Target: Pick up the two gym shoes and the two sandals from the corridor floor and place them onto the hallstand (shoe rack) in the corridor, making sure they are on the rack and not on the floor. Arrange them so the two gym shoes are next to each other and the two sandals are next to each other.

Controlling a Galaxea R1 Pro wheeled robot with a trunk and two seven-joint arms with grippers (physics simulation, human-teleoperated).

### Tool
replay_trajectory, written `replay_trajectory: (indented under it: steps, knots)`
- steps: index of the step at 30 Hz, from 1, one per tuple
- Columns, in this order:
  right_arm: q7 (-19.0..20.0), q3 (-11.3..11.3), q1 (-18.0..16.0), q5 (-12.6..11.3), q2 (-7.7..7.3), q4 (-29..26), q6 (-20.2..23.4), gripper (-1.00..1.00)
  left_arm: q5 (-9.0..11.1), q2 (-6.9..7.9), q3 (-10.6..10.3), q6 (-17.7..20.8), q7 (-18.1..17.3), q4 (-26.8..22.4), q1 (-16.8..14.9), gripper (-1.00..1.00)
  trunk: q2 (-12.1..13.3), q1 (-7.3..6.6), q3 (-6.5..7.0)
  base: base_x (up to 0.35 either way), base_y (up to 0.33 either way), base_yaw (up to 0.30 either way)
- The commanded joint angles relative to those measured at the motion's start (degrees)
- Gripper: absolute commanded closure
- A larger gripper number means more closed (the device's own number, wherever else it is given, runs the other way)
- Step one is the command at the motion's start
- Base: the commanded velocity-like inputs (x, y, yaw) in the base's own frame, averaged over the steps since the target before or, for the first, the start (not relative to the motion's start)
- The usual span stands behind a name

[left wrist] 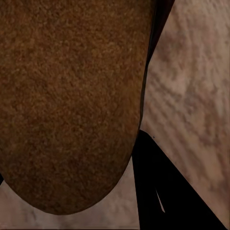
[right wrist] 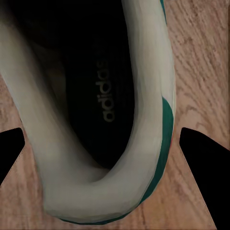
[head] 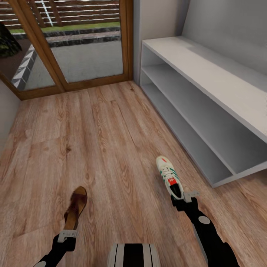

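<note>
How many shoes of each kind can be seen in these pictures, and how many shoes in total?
Gym shoes: 1, the white gym shoe at the right pincer
Sandals: 1, the brown sandal at the left pincer
Total: 2 shoes. The hallstand shelves in view hold none.

sneaker [head: 169,177]: cream-white, teal-green side stripes, red-orange tongue patch, black insole with pale lettering; sandal [head: 75,208]: dark brown, grainy; floor [head: 100,141]: light brown wood grain; shoe rack [head: 207,79]: white-grey; door frame [head: 128,37]: brown wood
</note>
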Motion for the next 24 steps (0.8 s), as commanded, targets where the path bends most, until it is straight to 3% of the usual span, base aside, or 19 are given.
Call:
replay_trajectory:
  steps: [1,7,15,24]
  knots:
    - [0.4,-0.1,0.0,0.6,0.01,0.3,-0.3,1.00,-0.8,-0.03,0.7,-0.7,-0.3,0.0,0.2,1.00,0.0,-0.03,0.29,0.000,0.000,0.000]
    - [0.3,-0.2,0.3,2.2,-0.18,5.4,-6.9,1.00,-0.6,-0.01,3.1,-4.8,-0.3,0.3,2.3,1.00,0.1,-0.19,2.15,0.000,0.000,0.000]
    - [0.1,-0.2,0.7,5.1,-0.27,15.2,-16.2,1.00,-0.4,-0.01,6.4,-5.9,-0.6,-0.2,4.2,1.00,0.2,-0.39,4.64,0.000,0.000,0.000]
    - [-1.1,-0.3,1.7,5.6,-0.53,25.8,-25.7,1.00,-0.3,-0.01,7.1,-6.0,-0.5,-0.1,4.5,1.00,0.3,-0.62,7.45,0.000,0.000,0.000]
